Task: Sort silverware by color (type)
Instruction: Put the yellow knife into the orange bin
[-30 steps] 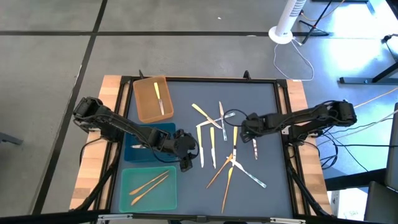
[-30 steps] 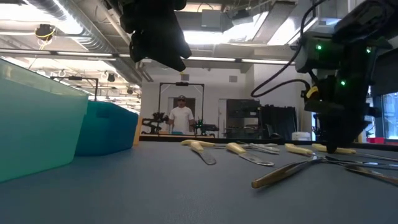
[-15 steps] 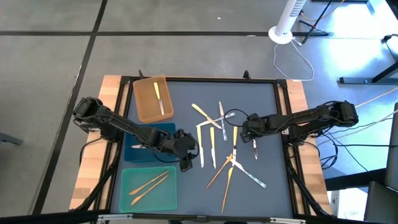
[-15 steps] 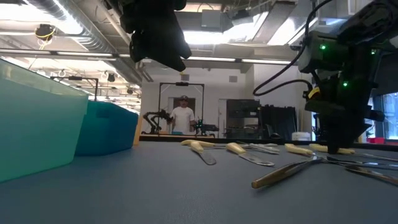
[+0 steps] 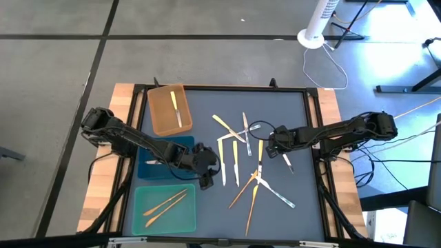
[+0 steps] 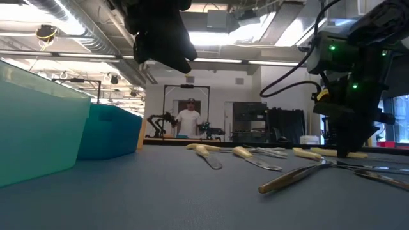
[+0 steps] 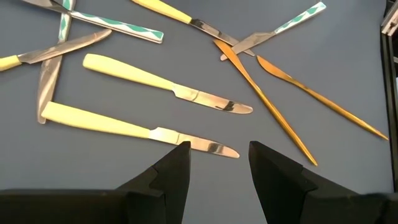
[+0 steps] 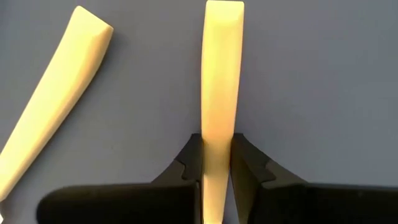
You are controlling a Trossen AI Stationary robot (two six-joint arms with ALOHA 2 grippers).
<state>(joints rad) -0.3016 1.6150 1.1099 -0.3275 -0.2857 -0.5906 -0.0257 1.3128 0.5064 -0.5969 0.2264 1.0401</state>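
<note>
Silverware lies scattered in the middle of the blue-grey table (image 5: 296, 117): yellow-handled knives (image 5: 222, 162), silver pieces (image 5: 247, 127) and orange-gold ones (image 5: 251, 200). My right gripper (image 5: 273, 143) points steeply down among them, shut on a yellow-handled utensil (image 8: 222, 74). A second yellow handle (image 8: 59, 93) lies beside it. My left gripper (image 5: 205, 180) hovers open above the table near the blue tray (image 5: 155, 160). The ends of two yellow-handled knives (image 7: 137, 127) show just beyond its fingers. My right gripper pinches the yellow handle's two long edges (image 8: 217, 140) between its two fingers, partway along the handle. The fingers come from above, pointing steeply down, and lie across it. The handle's free end (image 8: 224, 12) reaches out ahead, and it appears level on the table.
A brown tray (image 5: 160, 117) at the far left holds one yellow-handled piece. A teal tray (image 5: 182, 213) at the near left holds two orange-gold pieces. The blue tray sits between them. A person (image 6: 190, 121) stands far off in the room behind the table.
My right gripper's fingers have closed on the yellow handle without the hand shifting. A silver end sticking out beside that gripper has swung a little, from pointing at the near edge to slanting toward the right.
</note>
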